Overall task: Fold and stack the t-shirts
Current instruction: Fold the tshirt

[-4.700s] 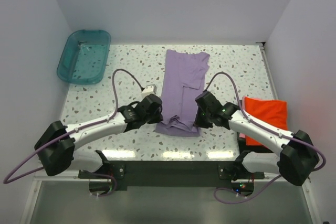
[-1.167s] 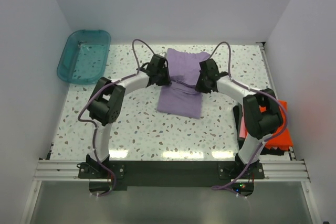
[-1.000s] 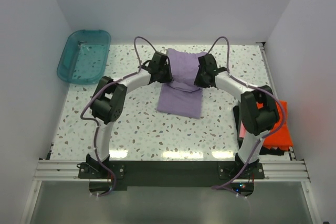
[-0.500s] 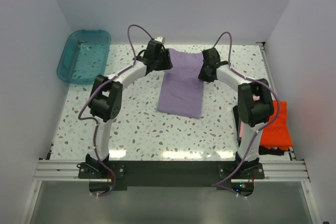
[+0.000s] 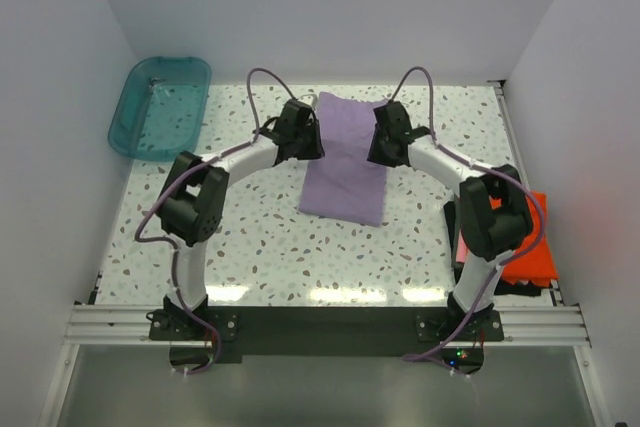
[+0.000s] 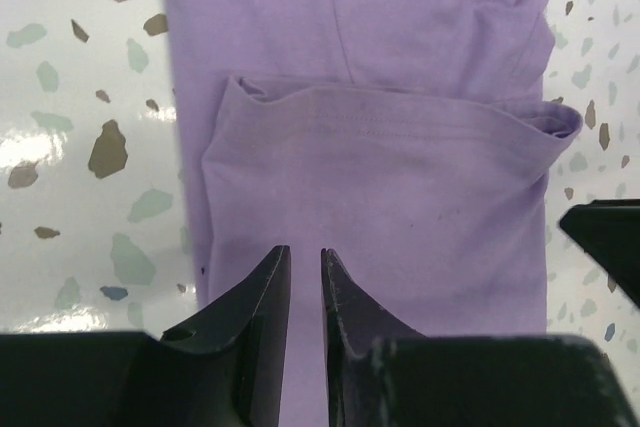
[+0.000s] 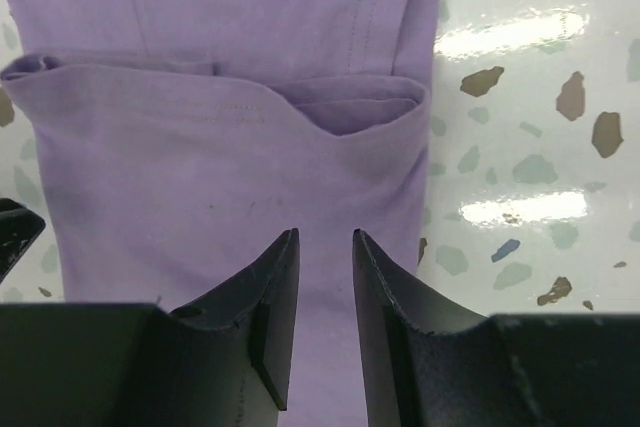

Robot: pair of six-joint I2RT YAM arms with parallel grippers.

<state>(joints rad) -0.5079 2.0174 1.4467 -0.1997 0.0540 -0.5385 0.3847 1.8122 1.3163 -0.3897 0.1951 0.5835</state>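
Lying flat, lavender t-shirt doubled over into a narrow rectangle.

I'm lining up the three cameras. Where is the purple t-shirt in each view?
Top external: purple t-shirt, mid-picture.
Left wrist: purple t-shirt fills centre and right.
Right wrist: purple t-shirt fills centre and left.
Shared landmark: the speckled table beside it.
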